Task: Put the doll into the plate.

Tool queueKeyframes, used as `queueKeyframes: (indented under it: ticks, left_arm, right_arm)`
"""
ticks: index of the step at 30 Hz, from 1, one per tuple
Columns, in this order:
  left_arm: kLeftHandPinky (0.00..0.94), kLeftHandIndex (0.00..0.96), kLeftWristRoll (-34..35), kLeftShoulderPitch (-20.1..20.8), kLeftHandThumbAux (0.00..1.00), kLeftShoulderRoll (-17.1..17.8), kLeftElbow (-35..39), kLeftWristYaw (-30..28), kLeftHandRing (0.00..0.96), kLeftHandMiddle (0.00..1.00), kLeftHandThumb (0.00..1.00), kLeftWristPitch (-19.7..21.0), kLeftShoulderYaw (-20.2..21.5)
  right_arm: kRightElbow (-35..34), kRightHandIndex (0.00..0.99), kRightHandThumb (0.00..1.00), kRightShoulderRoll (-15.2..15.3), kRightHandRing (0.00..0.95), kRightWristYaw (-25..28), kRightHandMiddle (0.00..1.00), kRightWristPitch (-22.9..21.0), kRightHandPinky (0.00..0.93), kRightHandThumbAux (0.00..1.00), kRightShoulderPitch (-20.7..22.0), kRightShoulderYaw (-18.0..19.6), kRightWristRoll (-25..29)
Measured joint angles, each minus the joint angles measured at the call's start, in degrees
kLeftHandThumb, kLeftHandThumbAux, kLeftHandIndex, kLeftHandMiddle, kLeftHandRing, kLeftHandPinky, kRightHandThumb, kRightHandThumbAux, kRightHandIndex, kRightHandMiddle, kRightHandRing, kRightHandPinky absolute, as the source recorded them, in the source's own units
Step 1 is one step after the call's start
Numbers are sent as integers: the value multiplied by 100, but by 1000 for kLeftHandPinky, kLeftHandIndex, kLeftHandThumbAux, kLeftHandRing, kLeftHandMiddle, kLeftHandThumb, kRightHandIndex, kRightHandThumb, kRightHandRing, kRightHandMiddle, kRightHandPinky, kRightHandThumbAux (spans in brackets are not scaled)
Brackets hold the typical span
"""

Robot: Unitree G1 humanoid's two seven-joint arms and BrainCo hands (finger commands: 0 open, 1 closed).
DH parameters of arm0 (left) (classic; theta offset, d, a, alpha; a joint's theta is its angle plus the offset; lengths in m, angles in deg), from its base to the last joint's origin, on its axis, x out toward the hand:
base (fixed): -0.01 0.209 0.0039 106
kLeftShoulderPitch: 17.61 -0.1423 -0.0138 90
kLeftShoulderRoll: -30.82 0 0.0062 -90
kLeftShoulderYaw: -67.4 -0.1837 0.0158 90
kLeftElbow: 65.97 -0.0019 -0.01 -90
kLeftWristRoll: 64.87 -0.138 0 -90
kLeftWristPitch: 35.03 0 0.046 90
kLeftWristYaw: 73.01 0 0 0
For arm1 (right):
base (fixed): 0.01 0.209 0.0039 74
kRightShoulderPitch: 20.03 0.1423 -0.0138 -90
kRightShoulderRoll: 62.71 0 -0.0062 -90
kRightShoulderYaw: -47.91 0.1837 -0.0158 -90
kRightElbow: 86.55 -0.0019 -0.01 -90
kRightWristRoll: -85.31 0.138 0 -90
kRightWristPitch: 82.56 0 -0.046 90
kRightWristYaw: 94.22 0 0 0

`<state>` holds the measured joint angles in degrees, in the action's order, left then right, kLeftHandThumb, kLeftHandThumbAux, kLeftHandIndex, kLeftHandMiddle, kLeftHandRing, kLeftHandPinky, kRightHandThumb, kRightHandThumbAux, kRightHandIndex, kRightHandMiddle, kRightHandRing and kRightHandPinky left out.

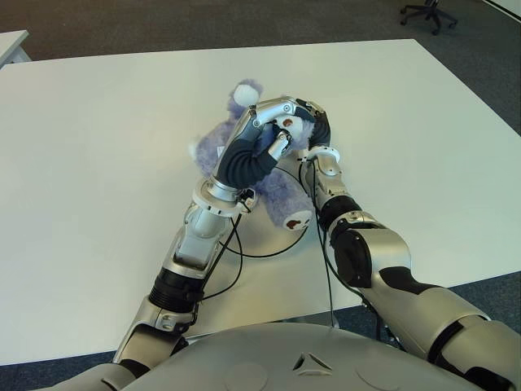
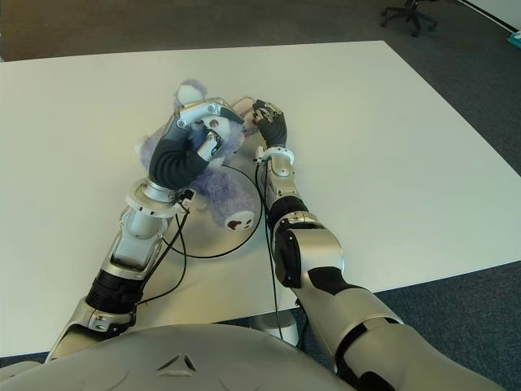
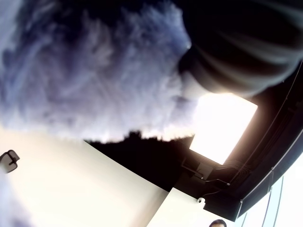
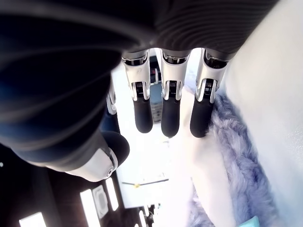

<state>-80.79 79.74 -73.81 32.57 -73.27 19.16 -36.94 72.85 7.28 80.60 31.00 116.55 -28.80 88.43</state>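
The left hand [image 1: 259,138] curls its fingers [image 1: 281,145] over the purple doll [image 2: 213,183], gripping the plush from above at mid-body; its wrist view is partly filled with purple fur [image 3: 94,71] pressed close against the palm. Just beyond those fingers, on the doll's far right side, the right hand [image 2: 269,124] touches the toy near its head, its fingers [image 4: 170,111] extended and lying side by side rather than wrapped round anything, with fur [image 4: 236,156] showing just past their tips. The doll lies sprawled beneath both hands, one white-tipped ear [image 1: 245,95] poking out beyond the left hand's knuckles and a foot [image 1: 295,219] with a pale sole sticking out toward the robot, between the two forearms. A thin curved rim [image 2: 244,238] shows around that foot; whether it is a plate's edge cannot be told. All this sits near the middle of a white table [image 1: 98,163]. A black office chair [image 1: 429,12] stands on the grey floor beyond the table's far right corner.
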Motion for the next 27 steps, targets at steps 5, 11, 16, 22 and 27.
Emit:
queueKeyframes:
  ticks: [5,11,16,22,27]
  left_arm:
    - [841,401,-46,-19,664,1,0,5,816,545,856,51,1]
    - [846,404,-102,-48,663,2,4,5,822,550,857,136,2]
    - [845,404,-110,-76,663,3,17,5,823,551,857,180,4]
    - [845,402,-105,-103,663,7,10,5,822,548,856,177,3]
    - [845,402,-103,-109,664,13,-26,5,822,547,855,161,1]
  right_arm:
    - [0,398,697,0,226,-1,216,52,294,734,-13,-33,-16]
    - [0,398,696,0,231,-16,218,84,300,735,-25,-79,-54]
    - [0,398,696,-1,233,-21,221,84,292,736,-27,-90,-66]
    - [1,399,695,-1,227,-34,221,85,274,736,-28,-95,-70]
    - [3,399,694,-1,218,-36,213,85,269,737,-29,-96,-70]
